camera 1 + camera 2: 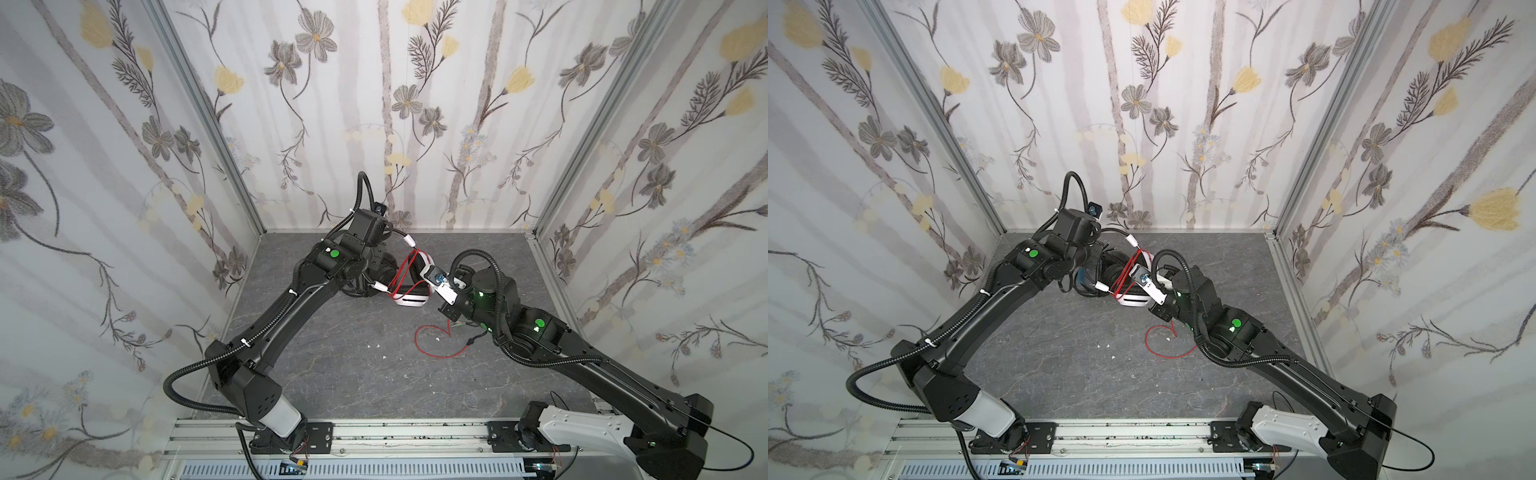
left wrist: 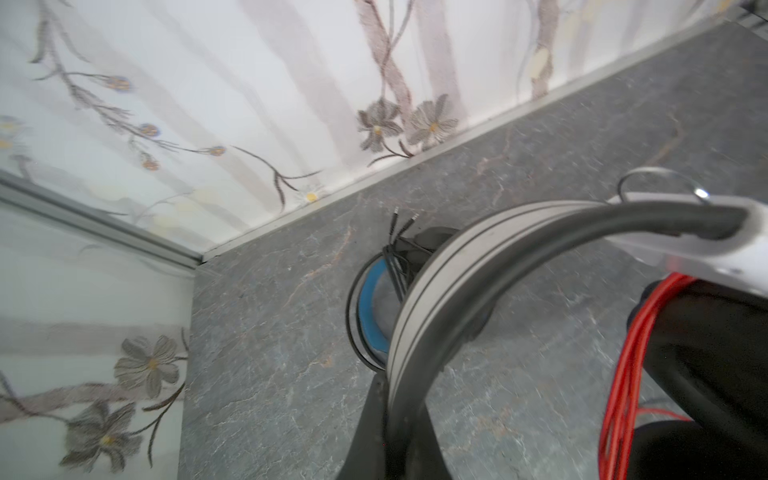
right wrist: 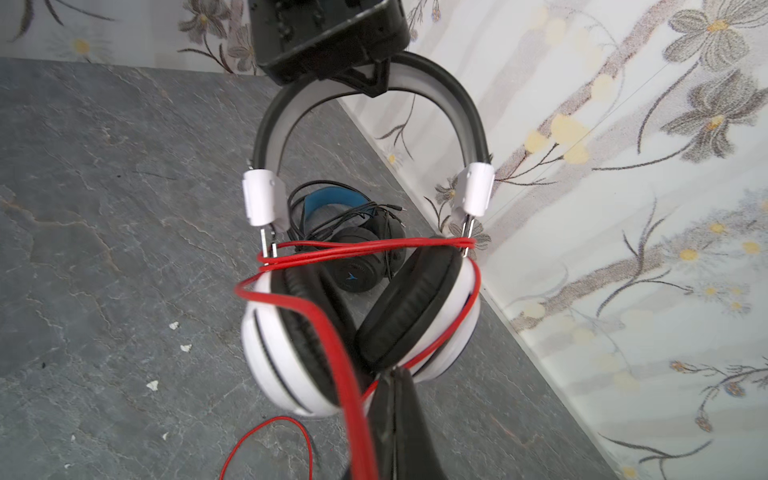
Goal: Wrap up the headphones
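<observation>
Our left claw (image 2: 395, 428) is clamped tight on the headband (image 3: 461, 112) of the white headphones (image 3: 270, 353), which sit toward twelve o'clock of the grey surface (image 1: 332, 374) in both top views. The red cable (image 3: 365, 246) runs in several turns across the pair below the headband. Our right claw (image 3: 395, 386) is pinched closed on that cable, and its slack curls on the surface at five o'clock of the pair. The black headphones (image 3: 357, 266) lie at nine o'clock of it, partly under the left arm (image 1: 291, 299).
</observation>
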### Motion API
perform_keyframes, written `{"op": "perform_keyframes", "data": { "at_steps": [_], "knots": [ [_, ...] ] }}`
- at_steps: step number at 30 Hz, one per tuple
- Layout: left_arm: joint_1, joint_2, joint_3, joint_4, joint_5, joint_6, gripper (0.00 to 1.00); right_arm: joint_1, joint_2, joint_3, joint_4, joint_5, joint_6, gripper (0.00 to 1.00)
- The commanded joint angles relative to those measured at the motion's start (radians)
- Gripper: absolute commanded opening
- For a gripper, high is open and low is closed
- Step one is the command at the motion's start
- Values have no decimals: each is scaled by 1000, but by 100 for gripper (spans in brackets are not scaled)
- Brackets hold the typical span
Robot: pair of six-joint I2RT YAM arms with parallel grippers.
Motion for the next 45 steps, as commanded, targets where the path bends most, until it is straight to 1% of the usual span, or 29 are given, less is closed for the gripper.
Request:
{"op": "perform_keyframes", "data": {
  "at_steps": [1, 4, 5, 7, 11, 16, 21, 27, 34, 38, 40, 45],
  "knots": [
    [-8, -26, 8, -72, 205, 37, 0, -13, 15, 11, -4, 85, -51, 8],
    [-27, -37, 22, -142, 268, 48, 0, -37, 17, 14, -3, 87, -46, 9],
    [-36, -39, 28, -163, 276, 51, 0, -72, 15, 15, -3, 85, -41, 9],
    [-46, -45, 34, -189, 288, 52, 0, -98, 13, 14, -2, 73, -31, 10],
    [-57, -60, 49, -207, 319, 40, 0, -157, 11, 11, 3, 37, 4, 12],
    [-63, -56, 99, -223, 399, 18, 0, -210, 14, 8, 5, 4, 50, 13],
    [-64, -34, 175, -221, 459, -5, 0, -277, 2, -1, 18, -76, 118, 14],
    [-68, 16, 300, -219, 501, -27, 0, -348, -33, -27, 53, -158, 174, 17],
    [-70, 29, 386, -167, 570, -85, 0, -439, -86, -81, 121, -270, 249, 19],
    [-73, 70, 496, -168, 609, -98, 0, -489, -100, -91, 157, -355, 308, 19],
    [-73, 107, 581, -171, 649, -114, 0, -502, -106, -95, 177, -390, 325, 19],
    [-89, 220, 821, -180, 710, -161, 0, -507, -112, -106, 199, -411, 334, 19]
  ]
}}
